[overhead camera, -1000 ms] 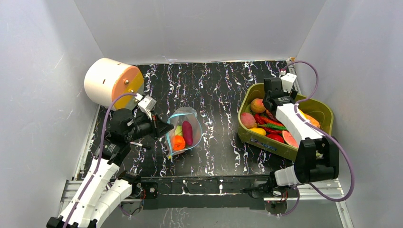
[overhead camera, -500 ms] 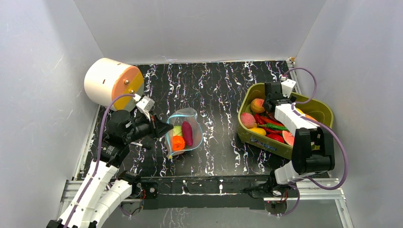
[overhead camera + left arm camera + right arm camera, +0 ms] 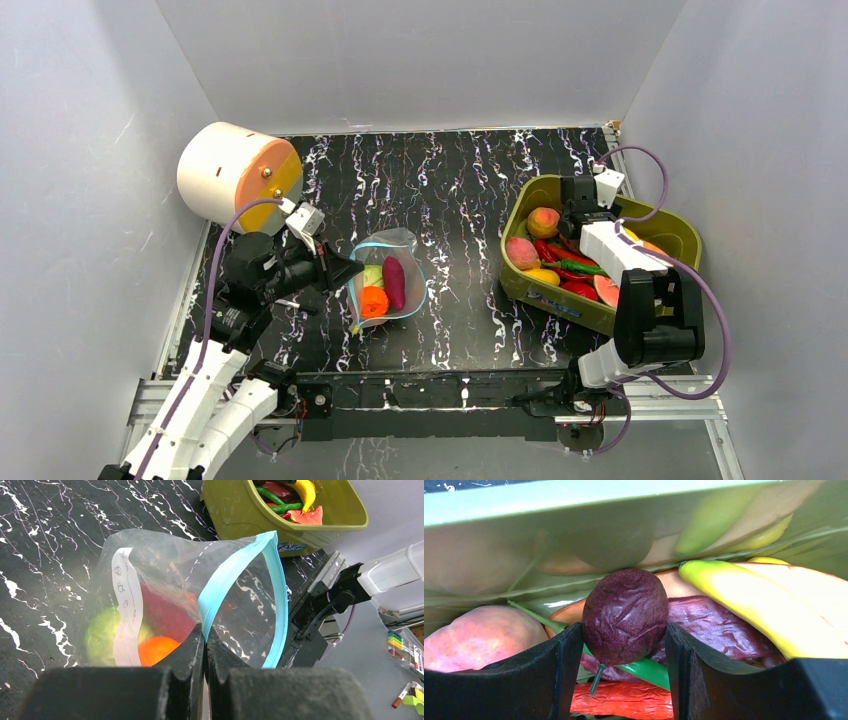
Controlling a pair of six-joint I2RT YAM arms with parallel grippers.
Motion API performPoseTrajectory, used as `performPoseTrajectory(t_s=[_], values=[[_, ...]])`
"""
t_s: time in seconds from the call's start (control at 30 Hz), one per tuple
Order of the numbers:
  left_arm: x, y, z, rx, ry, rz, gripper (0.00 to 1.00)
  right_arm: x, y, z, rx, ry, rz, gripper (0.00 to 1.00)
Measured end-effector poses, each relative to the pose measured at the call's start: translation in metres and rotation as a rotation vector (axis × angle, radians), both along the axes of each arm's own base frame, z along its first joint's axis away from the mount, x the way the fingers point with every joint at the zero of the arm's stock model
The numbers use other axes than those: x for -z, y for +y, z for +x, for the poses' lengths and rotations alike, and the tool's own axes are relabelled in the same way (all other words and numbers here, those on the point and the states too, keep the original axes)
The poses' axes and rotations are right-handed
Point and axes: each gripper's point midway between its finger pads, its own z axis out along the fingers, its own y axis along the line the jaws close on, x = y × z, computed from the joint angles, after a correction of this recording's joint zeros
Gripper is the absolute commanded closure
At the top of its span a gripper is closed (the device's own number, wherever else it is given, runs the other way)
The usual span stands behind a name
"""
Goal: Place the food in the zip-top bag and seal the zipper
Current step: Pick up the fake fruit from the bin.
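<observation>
The clear zip-top bag [image 3: 388, 278] lies mid-table with its mouth open. It holds a green cabbage [image 3: 102, 630], an orange [image 3: 155, 650] and a purple sweet potato [image 3: 160, 612]. My left gripper [image 3: 205, 630] is shut on the light blue zipper [image 3: 235, 575] and holds one lip up; it shows left of the bag in the top view [image 3: 350, 270]. My right gripper [image 3: 624, 630] is down in the olive bin [image 3: 560, 300], with its fingers closed against both sides of a dark purple wrinkled fruit [image 3: 624, 610] with a green stem.
The bin holds a banana [image 3: 764, 605], a peach [image 3: 479, 635], red peppers [image 3: 634, 700] and other food. Its wall [image 3: 574, 525] stands just beyond the right fingers. A white and orange cylinder [image 3: 235, 175] lies at the back left. Grey walls enclose the table.
The right arm's elbow has drawn in and the right gripper has shifted slightly toward the front of the bin. The left gripper and the bag have not moved.
</observation>
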Motion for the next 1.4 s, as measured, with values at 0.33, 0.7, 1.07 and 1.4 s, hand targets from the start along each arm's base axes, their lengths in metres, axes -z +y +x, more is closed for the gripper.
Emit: performPoseTrajectory(t_s=[0.33, 0.7, 1.07, 1.4], values=[[0.000, 0.001, 0.001, -0.008, -0.007, 0.007, 1.00, -0.013, 0.006, -0.004, -0.033, -0.017, 0.025, 0.57], [0.000, 0.002, 0.003, -0.016, -0.010, 0.007, 1.00, -0.043, 0.028, -0.014, -0.134, -0.066, 0.081, 0.61], [-0.004, 0.005, 0.017, -0.062, -0.023, 0.021, 1.00, -0.113, 0.064, -0.018, -0.251, -0.189, 0.108, 0.63], [-0.044, 0.027, 0.056, -0.223, -0.163, 0.118, 1.00, -0.176, 0.126, -0.025, -0.443, -0.311, 0.161, 0.63]])
